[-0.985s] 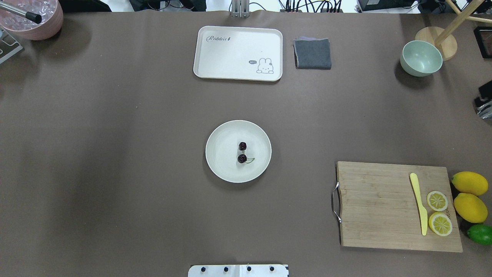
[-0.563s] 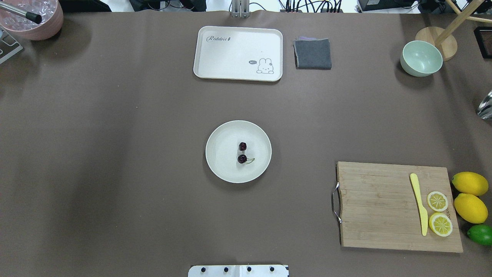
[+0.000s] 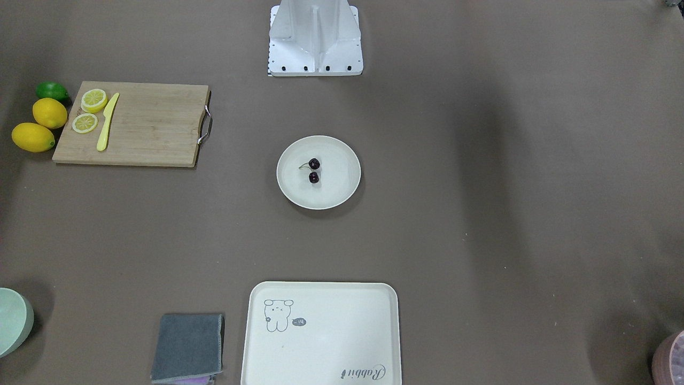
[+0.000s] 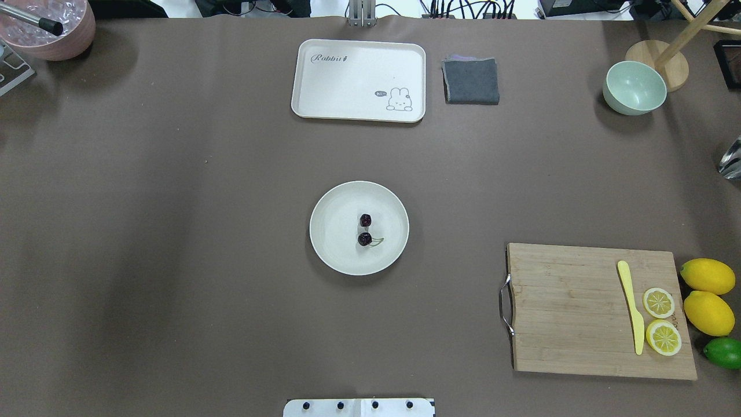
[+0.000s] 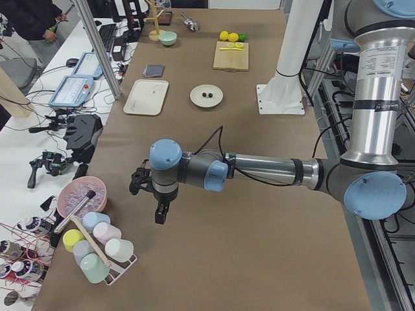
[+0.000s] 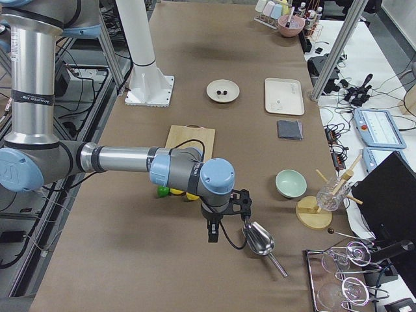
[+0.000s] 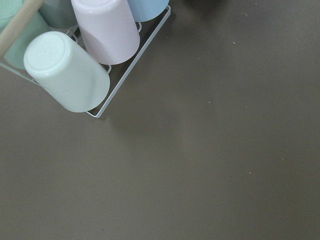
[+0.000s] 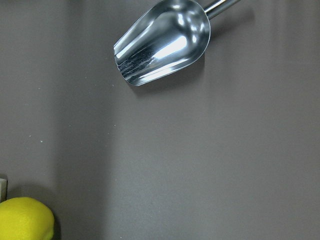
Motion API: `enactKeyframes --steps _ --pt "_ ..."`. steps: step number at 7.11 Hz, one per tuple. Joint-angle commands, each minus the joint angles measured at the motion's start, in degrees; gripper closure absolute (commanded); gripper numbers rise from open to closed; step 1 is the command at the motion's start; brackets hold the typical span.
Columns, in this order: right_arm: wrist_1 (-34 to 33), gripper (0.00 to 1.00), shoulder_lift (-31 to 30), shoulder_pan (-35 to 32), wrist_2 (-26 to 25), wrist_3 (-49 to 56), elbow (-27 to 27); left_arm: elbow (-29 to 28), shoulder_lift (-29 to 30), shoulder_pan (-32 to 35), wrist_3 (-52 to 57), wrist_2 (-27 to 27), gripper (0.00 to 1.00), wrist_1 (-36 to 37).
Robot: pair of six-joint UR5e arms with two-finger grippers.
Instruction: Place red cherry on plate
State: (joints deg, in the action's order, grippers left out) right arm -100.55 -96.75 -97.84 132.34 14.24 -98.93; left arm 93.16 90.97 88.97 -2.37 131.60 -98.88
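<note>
The red cherry (image 4: pixel 365 238), a pair of tiny dark glossy fruits with thin green stems, lies near the middle of the round cream plate (image 4: pixel 336 231) at the table's centre. It also shows on the plate (image 3: pixel 336 187) as the cherry (image 3: pixel 313 177) in the front-facing view. No gripper touches either. My left gripper (image 5: pixel 159 216) hangs far off near the cup rack, seen only from the left end. My right gripper (image 6: pixel 212 231) hangs beside a metal scoop, seen only from the right end. I cannot tell whether either is open or shut.
A cream rabbit tray (image 4: pixel 359 80) and a grey cloth (image 4: pixel 471 81) lie at the far side. A green bowl (image 4: pixel 634 88) stands far right. The cutting board (image 4: pixel 579 313) carries a yellow knife and lemon slices, with lemons (image 4: pixel 707 313) and a lime beside it. Metal scoop (image 8: pixel 165 42), cup rack (image 7: pixel 70 70).
A dark part of the right arm at the overhead view's right edge has moved out of view, uncovering more of the metal scoop's tip. The cherry and plate have not moved.
</note>
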Motion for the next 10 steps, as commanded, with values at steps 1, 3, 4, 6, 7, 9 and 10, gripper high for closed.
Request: enactKeyframes --steps 1,3,4,6,7,9,10 --pt "0.01 0.00 0.16 -0.07 -0.06 -0.36 -0.21 0.01 0.00 -0.02 0.00 -0.12 0.02 0.00" --pt "0.01 0.00 0.34 -0.07 -0.06 -0.45 -0.29 -0.08 0.09 -0.02 0.00 -0.21 0.02 0.00" --pt "0.09 0.00 0.25 -0.07 -0.06 -0.45 -0.30 -0.17 0.17 -0.02 0.00 -0.30 0.02 0.00" --pt "0.09 0.00 0.34 -0.16 -0.15 -0.36 -0.47 -0.34 0.35 -0.02 -0.09 -0.21 0.02 0.00" --pt "0.09 0.00 0.34 -0.25 -0.15 -0.36 -0.56 -0.34 0.35 -0.02 -0.09 -0.21 0.02 0.09" --pt "0.09 0.00 0.25 -0.77 -0.06 -0.36 -0.65 -0.34 0.35 -0.02 -0.27 -0.38 0.02 0.00" --pt "0.09 0.00 0.25 -0.86 -0.15 -0.36 -0.73 -0.34 0.26 0.06 -0.27 -0.38 0.02 0.00"
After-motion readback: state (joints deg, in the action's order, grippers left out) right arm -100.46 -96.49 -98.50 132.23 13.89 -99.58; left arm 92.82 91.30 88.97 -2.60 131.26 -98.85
